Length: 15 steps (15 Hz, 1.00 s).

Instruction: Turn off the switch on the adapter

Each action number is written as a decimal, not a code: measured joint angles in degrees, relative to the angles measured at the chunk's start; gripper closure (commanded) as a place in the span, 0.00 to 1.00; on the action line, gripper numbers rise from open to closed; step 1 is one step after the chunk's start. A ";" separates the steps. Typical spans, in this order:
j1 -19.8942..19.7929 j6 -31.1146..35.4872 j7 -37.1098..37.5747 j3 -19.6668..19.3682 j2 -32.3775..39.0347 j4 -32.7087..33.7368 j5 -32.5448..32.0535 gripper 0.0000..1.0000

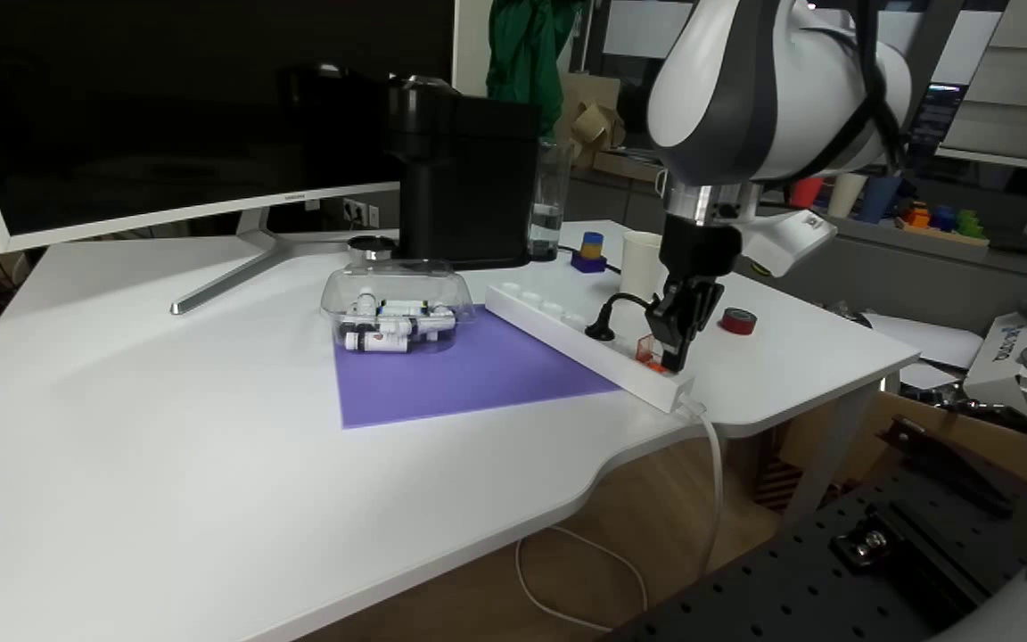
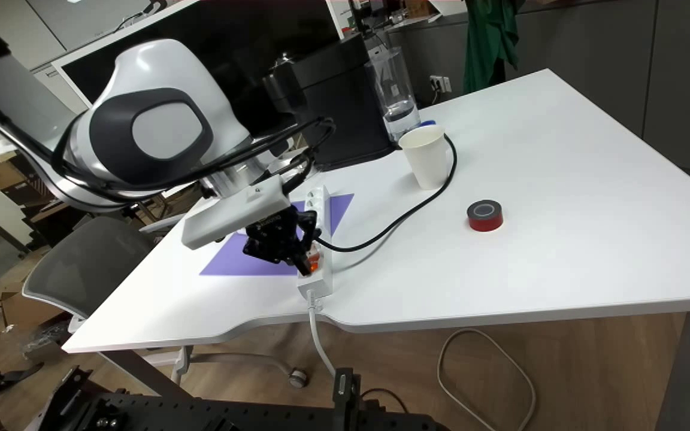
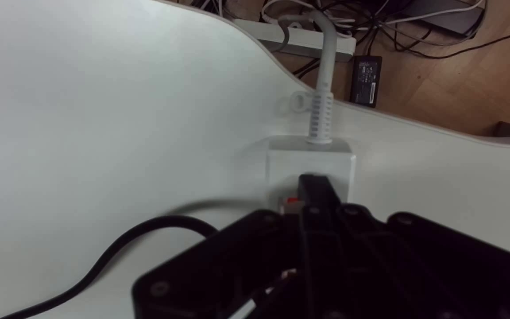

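A: State of the end effector point(image 1: 673, 359)?
B: Closed, its fingers point(image 3: 319, 190) together, tips down at the switch point(image 2: 314, 267).
A: Contact?
B: Cannot tell; the tips hide part of the switch in every view.
A: Location?
B: In the adapter point(image 1: 567, 342), at the end with the white cable point(image 3: 327, 62), near the edge of the desk point(image 1: 210, 464). Adapter lies partly on the purple sheet point(image 1: 469, 370); a black plug point(image 1: 601, 329) sits in it. Wrist view: most of the adapter is hidden behind the end effector.
A: Legible text?
B: "SAMSUNG" on the lower frame of the monitor point(image 1: 166, 107), itself cut off in both exterior views. A box point(image 1: 1008, 352) at the right of an exterior view: slanted lettering, not legible with certainty. A power brick point(image 3: 365, 82) on the floor point(image 3: 441, 88), wrist view: label too small. The white tubes point(image 1: 377, 341) in the clear tub point(image 1: 398, 281): print unreadable.
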 measured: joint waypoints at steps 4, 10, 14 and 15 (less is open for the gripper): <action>-2.00 1.83 -0.02 3.95 0.75 0.01 3.52 1.00; -4.94 3.56 -0.02 7.02 1.26 0.57 5.48 1.00; -5.82 3.56 -0.01 7.08 1.68 1.54 5.68 1.00; -5.96 3.52 -0.01 7.08 1.81 1.75 5.69 1.00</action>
